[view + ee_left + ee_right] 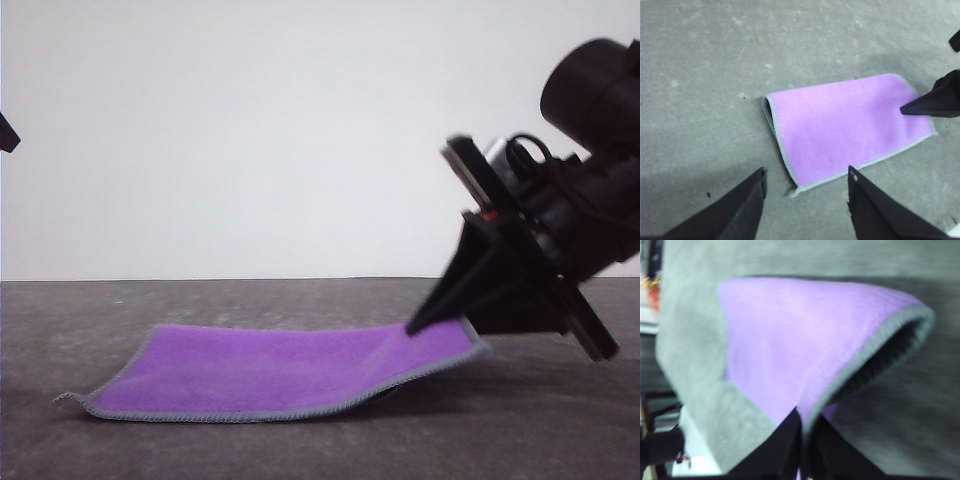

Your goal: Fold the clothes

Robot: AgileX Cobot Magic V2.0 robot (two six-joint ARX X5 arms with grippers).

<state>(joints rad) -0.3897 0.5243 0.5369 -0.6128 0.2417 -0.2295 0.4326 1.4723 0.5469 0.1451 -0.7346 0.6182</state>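
Observation:
The clothes are one purple cloth (pixel 270 370) with grey stitched edging, lying purple side up on the table. My right gripper (pixel 415 325) is shut on its right edge and holds that edge slightly off the surface. The right wrist view shows the cloth (pixel 790 335) curling up into the closed fingertips (pixel 792 427), its dark underside showing. In the left wrist view the cloth (pixel 845 125) lies flat, its left edge rolled under, with the right gripper (pixel 905 107) on its right edge. My left gripper (pixel 807 172) hovers open above the cloth's near corner, holding nothing.
The grey table (pixel 560 430) spreads around the cloth on all sides. A plain white wall (pixel 250 130) stands behind it. A small dark piece of the left arm (pixel 5 132) shows at the left edge of the front view.

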